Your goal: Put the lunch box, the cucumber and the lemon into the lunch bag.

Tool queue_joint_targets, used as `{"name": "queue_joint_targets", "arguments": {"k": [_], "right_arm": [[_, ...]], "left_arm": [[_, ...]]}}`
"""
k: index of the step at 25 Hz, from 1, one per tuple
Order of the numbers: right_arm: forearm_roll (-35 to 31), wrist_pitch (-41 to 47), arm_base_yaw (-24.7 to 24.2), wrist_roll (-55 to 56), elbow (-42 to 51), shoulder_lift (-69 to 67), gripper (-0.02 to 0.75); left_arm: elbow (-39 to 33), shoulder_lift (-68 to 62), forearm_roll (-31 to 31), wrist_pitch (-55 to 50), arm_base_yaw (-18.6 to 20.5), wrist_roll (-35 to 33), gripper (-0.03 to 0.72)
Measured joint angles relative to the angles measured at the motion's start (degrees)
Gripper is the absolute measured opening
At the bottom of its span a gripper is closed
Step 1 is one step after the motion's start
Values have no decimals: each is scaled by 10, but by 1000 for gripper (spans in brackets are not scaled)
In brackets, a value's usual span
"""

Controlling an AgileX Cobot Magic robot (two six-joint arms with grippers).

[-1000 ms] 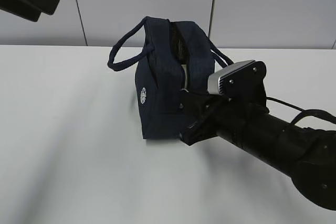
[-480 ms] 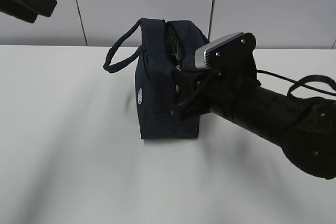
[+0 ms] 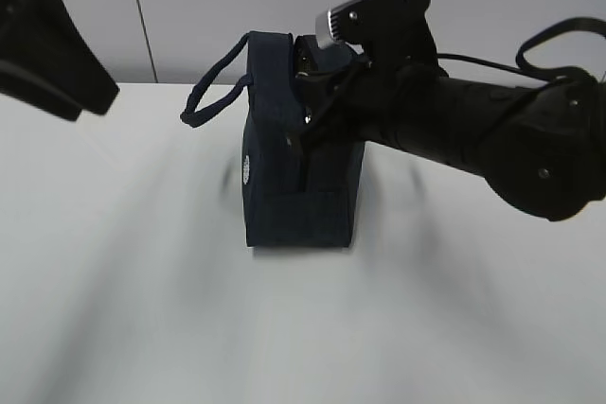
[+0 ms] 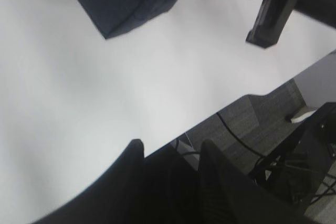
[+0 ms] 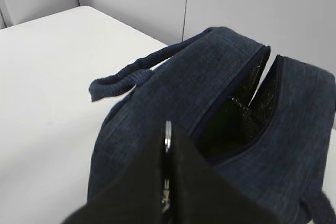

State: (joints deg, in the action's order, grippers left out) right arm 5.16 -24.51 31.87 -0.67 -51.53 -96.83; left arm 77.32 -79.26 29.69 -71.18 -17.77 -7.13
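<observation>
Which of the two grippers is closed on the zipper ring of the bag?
The right gripper, at the bag, pinches the silver ring. The left gripper hangs apart, holding nothing.

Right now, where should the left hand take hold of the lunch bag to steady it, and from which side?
Probably the loop handle, approached from the left. It arches clear of the lunch bag, so it can be pinched, and the right hand, shut on the zipper pull, crowds the other side.
</observation>
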Motion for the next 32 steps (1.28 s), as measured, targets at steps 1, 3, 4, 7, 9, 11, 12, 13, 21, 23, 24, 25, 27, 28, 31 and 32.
{"name": "queue_joint_targets", "arguments": {"k": [1, 3, 4, 7, 9, 11, 12, 13, 21, 23, 24, 25, 27, 28, 31, 32], "right_arm": [[3, 14, 0, 0, -13, 0, 0], [6, 44, 0, -1, -38, 0, 0], [6, 55, 0, -1, -47, 0, 0], [7, 89, 0, -1, -74, 0, 0], [7, 103, 0, -1, -84, 0, 0], [7, 115, 0, -1, -95, 0, 0], [7, 125, 0, -1, -102, 0, 0], [7, 135, 0, -1, -107, 0, 0], [7, 207, 0, -2, -145, 0, 0], [7, 223, 0, -2, -154, 0, 0], [7, 234, 0, -2, -159, 0, 0], [6, 239, 0, -2, -163, 0, 0], [5, 254, 0, -2, -170, 0, 0], [4, 261, 0, -2, -174, 0, 0], [4, 276, 0, -2, -176, 0, 0], [4, 277, 0, -2, -176, 0, 0]], "left_arm": [[-15, 0, -1, 0, -6, -1, 239], [-37, 0, -4, 0, -18, -8, 241], [-47, 0, -10, 4, -23, -10, 246], [-68, 0, -32, 35, -42, -15, 273], [-82, 0, -46, 67, -56, -16, 298], [-97, 0, -54, 111, -68, -21, 312], [-106, 0, -56, 132, -74, -25, 315], [-116, 0, -56, 159, -80, -31, 318], [-158, -42, -57, 321, -115, -70, 321], [-159, -68, -57, 348, -123, -78, 322], [-159, -80, -57, 364, -130, -83, 323], [-160, -93, -57, 379, -134, -88, 328], [-161, -117, -57, 407, -145, -93, 350], [-161, -126, -56, 423, -149, -94, 368], [-161, -142, -55, 460, -160, -95, 426], [-161, -144, -55, 473, -162, -96, 438]]}}
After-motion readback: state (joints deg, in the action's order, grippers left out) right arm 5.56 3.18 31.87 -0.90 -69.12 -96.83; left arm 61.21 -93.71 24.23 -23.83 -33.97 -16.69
